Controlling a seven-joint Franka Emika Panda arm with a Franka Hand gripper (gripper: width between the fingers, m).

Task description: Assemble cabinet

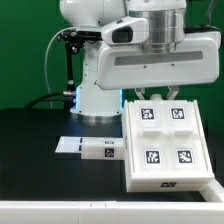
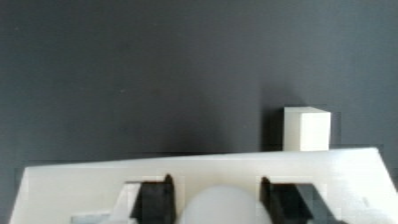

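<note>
The cabinet [image 1: 165, 140] is a large white box-shaped body tilted up off the black table at the exterior view's right, with several black-and-white tags on its upper face. My gripper [image 1: 158, 91] hangs over its far edge, its fingertips hidden behind the cabinet. In the wrist view the two black fingers [image 2: 162, 196] straddle a rounded white part of the cabinet [image 2: 71, 175] that fills the gap between them. The gripper [image 2: 217, 202] looks shut on that part.
A small white tagged part [image 1: 103, 150] lies left of the cabinet, next to a thin flat white strip [image 1: 68, 146]. A narrow white block [image 2: 308, 130] shows beyond the cabinet in the wrist view. The white robot base [image 1: 100, 95] stands behind.
</note>
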